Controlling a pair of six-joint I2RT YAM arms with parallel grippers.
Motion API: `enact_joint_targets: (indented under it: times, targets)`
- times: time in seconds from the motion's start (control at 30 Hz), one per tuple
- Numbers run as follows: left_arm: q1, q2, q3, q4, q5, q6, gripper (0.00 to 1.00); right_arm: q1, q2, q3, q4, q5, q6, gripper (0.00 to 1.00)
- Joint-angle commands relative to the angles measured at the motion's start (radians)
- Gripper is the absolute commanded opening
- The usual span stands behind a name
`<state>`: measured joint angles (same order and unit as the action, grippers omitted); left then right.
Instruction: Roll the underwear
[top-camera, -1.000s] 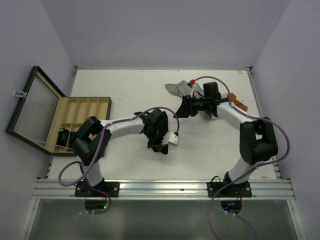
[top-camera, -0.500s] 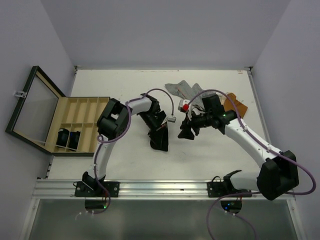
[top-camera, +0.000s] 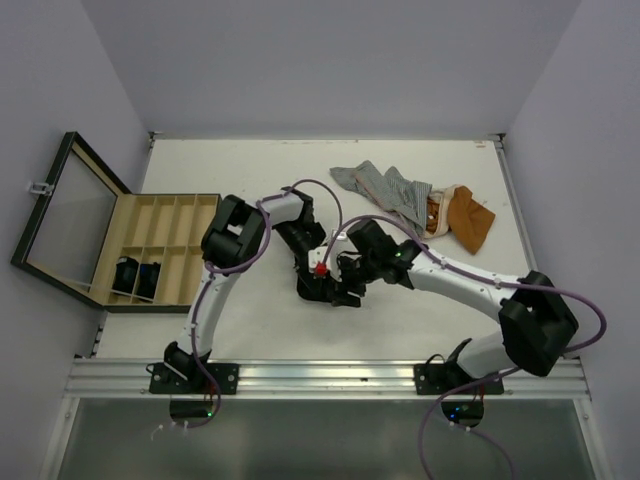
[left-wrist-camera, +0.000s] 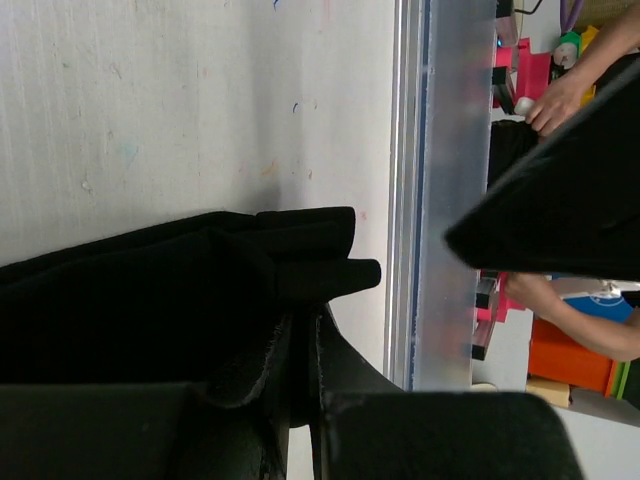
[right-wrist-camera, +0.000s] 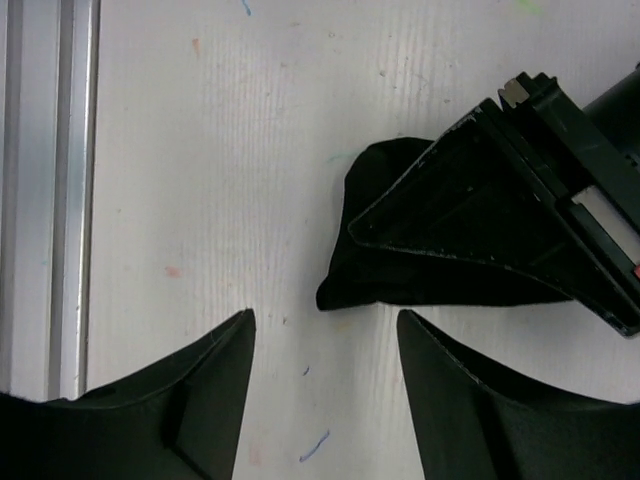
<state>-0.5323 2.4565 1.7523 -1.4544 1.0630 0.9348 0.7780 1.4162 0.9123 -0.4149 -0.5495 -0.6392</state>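
Observation:
A black underwear (top-camera: 312, 290) lies folded on the white table (top-camera: 250, 170) at the centre front. My left gripper (top-camera: 316, 281) is shut on it; in the left wrist view the black cloth (left-wrist-camera: 180, 290) fills the space ahead of the gripper (left-wrist-camera: 303, 335), pinched between nearly closed jaws. My right gripper (top-camera: 345, 292) stands open just to the right of it. In the right wrist view the gripper (right-wrist-camera: 325, 318) is a little short of the cloth's edge (right-wrist-camera: 375, 285), with nothing between its fingers. A grey striped underwear (top-camera: 385, 188) and an orange-brown one (top-camera: 468, 222) lie at the back right.
An open compartmented wooden box (top-camera: 165, 215) with a raised glass lid (top-camera: 65, 215) stands at the left; two dark rolled pieces (top-camera: 137, 277) sit in its near compartments. The metal rail (top-camera: 330, 375) runs along the table's near edge.
My right gripper has swung from the pile at the back right down to the black underwear at the centre. The left arm's elbow has swung up; its gripper stayed on the black cloth.

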Motion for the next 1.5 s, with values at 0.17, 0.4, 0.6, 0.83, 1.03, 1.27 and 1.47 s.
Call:
enact_joint_targets:
  times: [0.17,0.4,0.6,0.83,1.03,1.27,1.47]
  targets:
    - [0.018,0.085,-0.027,0.138,-0.230,0.056,0.10,0.046,0.101,-0.064,0.344,0.096,-0.014,0.63]
    - [0.038,0.101,-0.031,0.138,-0.227,0.052,0.11,0.078,0.165,-0.062,0.390,0.082,-0.017,0.62]
    - [0.054,0.114,-0.027,0.140,-0.224,0.055,0.11,0.096,0.239,-0.055,0.406,0.066,-0.007,0.59]
    - [0.064,0.119,-0.042,0.143,-0.210,0.065,0.11,0.098,0.283,-0.033,0.410,0.051,0.016,0.42]
    - [0.071,0.076,-0.073,0.176,-0.180,0.049,0.18,0.099,0.339,-0.003,0.380,0.007,0.038,0.02]
    - [0.133,-0.092,-0.120,0.258,-0.077,-0.013,0.42,0.095,0.437,0.060,0.288,-0.099,0.116,0.00]
    - [0.277,-0.240,-0.108,0.241,0.015,0.010,0.46,0.053,0.553,0.175,0.194,-0.219,0.217,0.00]
